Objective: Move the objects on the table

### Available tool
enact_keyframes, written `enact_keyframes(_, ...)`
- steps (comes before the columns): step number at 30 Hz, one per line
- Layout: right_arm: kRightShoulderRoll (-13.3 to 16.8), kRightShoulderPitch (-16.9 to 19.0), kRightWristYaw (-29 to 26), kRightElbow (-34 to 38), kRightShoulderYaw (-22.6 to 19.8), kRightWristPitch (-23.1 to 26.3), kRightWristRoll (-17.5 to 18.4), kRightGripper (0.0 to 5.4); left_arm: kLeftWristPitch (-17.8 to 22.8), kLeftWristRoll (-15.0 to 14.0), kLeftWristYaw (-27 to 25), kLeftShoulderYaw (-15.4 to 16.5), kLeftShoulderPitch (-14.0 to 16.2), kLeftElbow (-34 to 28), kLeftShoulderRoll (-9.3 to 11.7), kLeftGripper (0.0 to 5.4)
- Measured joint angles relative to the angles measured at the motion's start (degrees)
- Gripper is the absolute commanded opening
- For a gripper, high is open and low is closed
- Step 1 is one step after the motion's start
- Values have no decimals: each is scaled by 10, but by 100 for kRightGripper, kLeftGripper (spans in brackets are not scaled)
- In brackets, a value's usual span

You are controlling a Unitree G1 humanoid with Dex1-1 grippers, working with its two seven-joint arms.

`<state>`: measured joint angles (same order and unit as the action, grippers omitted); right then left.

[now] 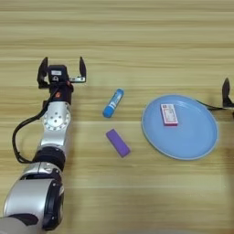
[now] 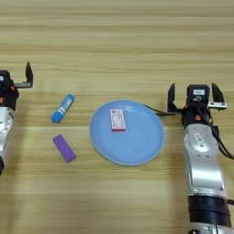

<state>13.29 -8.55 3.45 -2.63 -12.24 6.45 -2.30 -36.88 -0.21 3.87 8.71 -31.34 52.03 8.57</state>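
Cropping right tool [image 1: 227, 91] at edge.

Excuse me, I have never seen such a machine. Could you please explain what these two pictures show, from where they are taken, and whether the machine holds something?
Both pictures come from a stereo camera on the head of a humanoid robot, looking down on a wooden table. They show the same scene; one eye sees further left, the other further right.

The grey jointed parts are the robot's arms. Each ends in a pincer with two black fingers. The left pincer and the right pincer are both open and hold nothing.

On the table lie a blue-and-white glue stick and a purple block. To their right is a round light-blue plate with a small red-and-white box lying on it.
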Motion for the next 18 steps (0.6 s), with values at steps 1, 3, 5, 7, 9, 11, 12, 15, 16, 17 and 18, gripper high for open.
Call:
enact_keyframes(1, 2, 0, -2, -15, -8, 9, 7, 538, 0, 0, 0, 0, 1, -1, 0, 540)
enact_keyframes(3, 5, 0, -3, -38, -17, 17, 12, 538, 0, 0, 0, 0, 1, -1, 0, 540)
enact_keyframes(5, 8, -1, -4, -56, -20, 18, 16, 538, 1, 0, 0, 0, 1, -1, 0, 540)
enact_keyframes(7, 9, -3, -8, -69, -20, 19, 20, 538, 1, 0, 0, 0, 1, -1, 0, 540)
enact_keyframes(9, 10, -5, -10, -73, -20, 19, 21, 538, 1, 0, 0, 0, 1, -1, 0, 540)
enact_keyframes(11, 11, -9, -13, -77, -20, 18, 22, 538, 1, 0, 0, 0, 1, -1, 0, 540)
enact_keyframes(12, 11, -10, -13, -81, -21, 18, 24, 538, 1, 0, 0, 0, 1, -1, 0, 540)
enact_keyframes(15, 13, -18, -14, -99, -23, 17, 29, 538, 1, 0, 0, 0, 1, -1, 0, 540)
enact_keyframes(16, 14, -20, -14, -105, -25, 17, 31, 538, 1, 0, 0, 0, 1, -1, 0, 540)
enact_keyframes(17, 15, -20, -14, -110, -26, 17, 32, 538, 1, 0, 0, 0, 1, -1, 0, 540)
enact_keyframes(18, 15, -21, -13, -114, -27, 17, 32, 538, 1, 0, 0, 0, 1, -1, 0, 540)
